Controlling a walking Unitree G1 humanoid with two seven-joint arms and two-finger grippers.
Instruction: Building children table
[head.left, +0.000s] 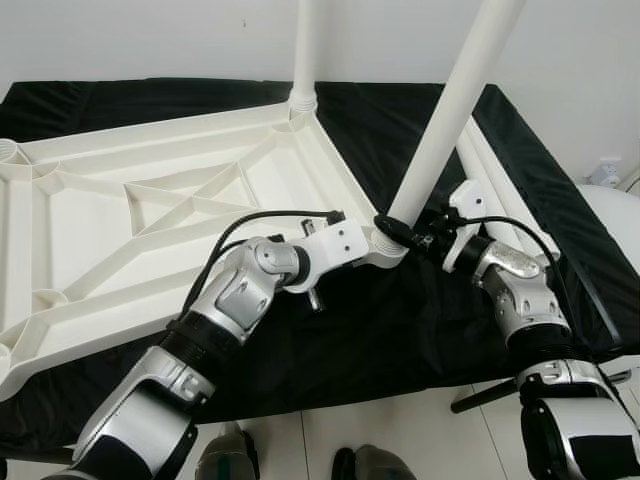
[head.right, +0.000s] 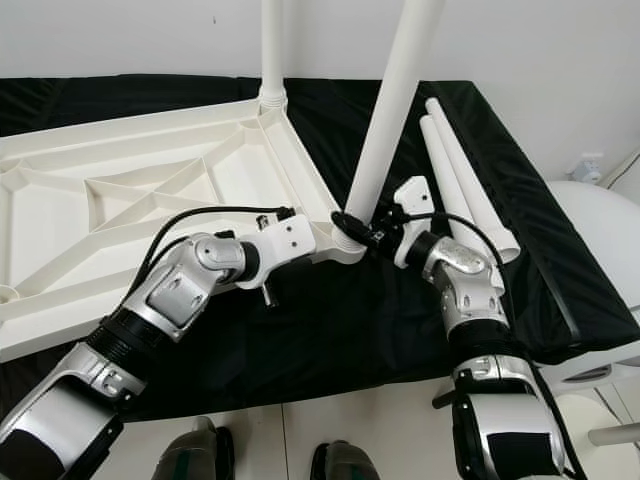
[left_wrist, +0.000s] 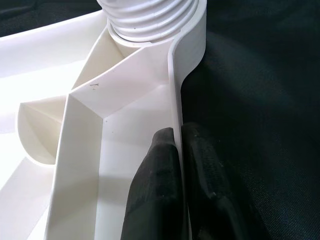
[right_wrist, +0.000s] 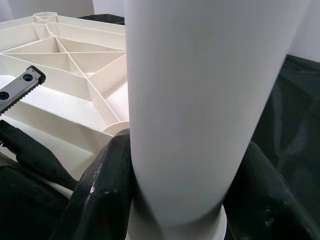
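Observation:
A white ribbed tabletop (head.left: 150, 200) lies upside down on a black cloth. One white leg (head.left: 305, 50) stands upright in its far corner. A second white leg (head.left: 455, 110) leans tilted over the near right corner. My right gripper (head.left: 402, 228) is shut around the base of this leg (right_wrist: 200, 100), one black finger (right_wrist: 107, 185) on each side. My left gripper (left_wrist: 177, 137) is shut on the tabletop's thin side rim (left_wrist: 175, 90), just short of the corner. A ribbed threaded part (left_wrist: 150, 20) sits at that corner.
Two spare white legs (head.right: 455, 165) lie side by side on the black cloth (head.left: 400, 330) to the right. A white rounded object (head.left: 615, 220) stands past the cloth's right edge. My feet (head.left: 230, 460) are on the light floor near the front edge.

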